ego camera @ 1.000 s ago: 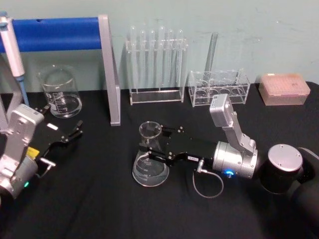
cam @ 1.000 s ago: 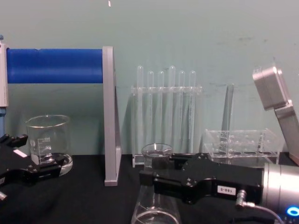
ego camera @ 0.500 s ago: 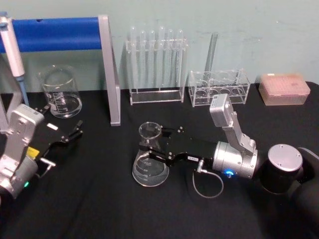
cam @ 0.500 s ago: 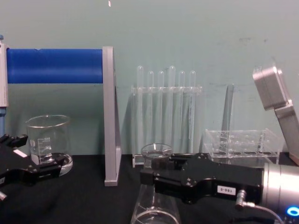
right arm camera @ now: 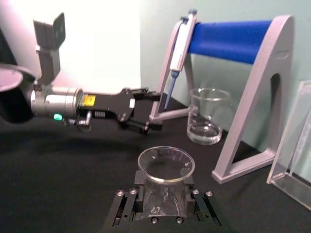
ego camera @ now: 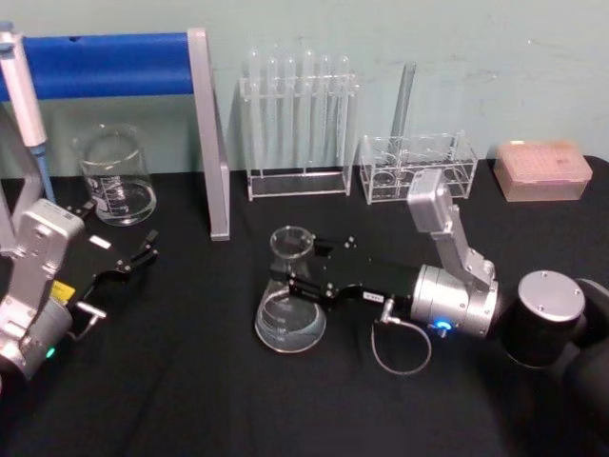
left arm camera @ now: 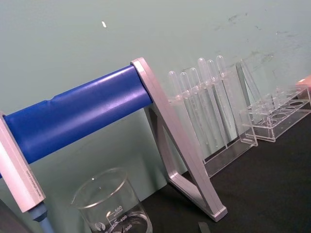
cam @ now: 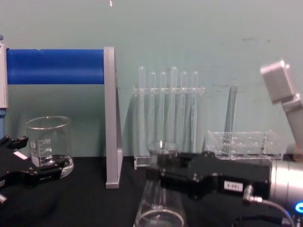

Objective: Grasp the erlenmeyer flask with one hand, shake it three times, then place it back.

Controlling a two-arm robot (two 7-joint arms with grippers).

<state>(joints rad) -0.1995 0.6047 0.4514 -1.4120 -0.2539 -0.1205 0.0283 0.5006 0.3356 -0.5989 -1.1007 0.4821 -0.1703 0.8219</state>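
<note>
Slightly higher and farther right than half a second back: erlenmeyer flask [ego camera: 290,324], gripped at the neck by right gripper [ego camera: 288,276], fingers closed on the glass, mid-table in front of test tube rack [ego camera: 297,143]. Cannot tell whether the base clears the table. Judged: grasp done, shaking probably just starting, set-down still ahead. Left gripper [ego camera: 128,262] parked far left, fingers apart, holding nothing. White label [cam: 233,186] on right gripper, digits unreadable; beaker [left arm camera: 109,208] graduations seemingly 400 and 300
</note>
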